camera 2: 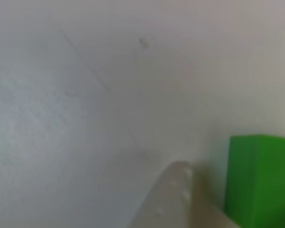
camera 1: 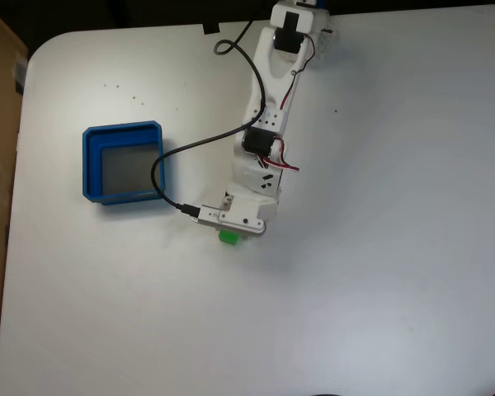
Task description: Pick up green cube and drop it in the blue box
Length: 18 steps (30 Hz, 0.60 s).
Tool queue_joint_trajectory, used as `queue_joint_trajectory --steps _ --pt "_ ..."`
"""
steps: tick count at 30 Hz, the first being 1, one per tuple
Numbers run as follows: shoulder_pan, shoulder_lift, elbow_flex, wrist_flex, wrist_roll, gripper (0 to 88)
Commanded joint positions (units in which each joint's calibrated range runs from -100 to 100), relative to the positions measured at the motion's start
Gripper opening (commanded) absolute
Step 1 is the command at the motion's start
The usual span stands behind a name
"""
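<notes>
White table (camera 1: 379, 247), blue box (camera 1: 124, 165) overhead

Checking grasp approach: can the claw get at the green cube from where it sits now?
Probably yes. In the fixed view the claw is right over the green cube, nothing between. In the other view one finger sits beside the cube; open or shut, I cannot tell.

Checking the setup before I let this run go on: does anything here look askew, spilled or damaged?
Nothing stands out. The blue box sits flat and empty on the white table, and the green cube rests on the table under the arm's tool, intact. The black cable loops loosely past the box's corner, without snagging.
</notes>
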Motion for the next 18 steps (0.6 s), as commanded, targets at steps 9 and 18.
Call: queue_joint_trajectory --steps 9,18 --pt "0.5 1.7 -3.7 -5.4 0.1 26.5" --pt "0.7 1.8 -3.7 -5.4 -0.2 25.5"
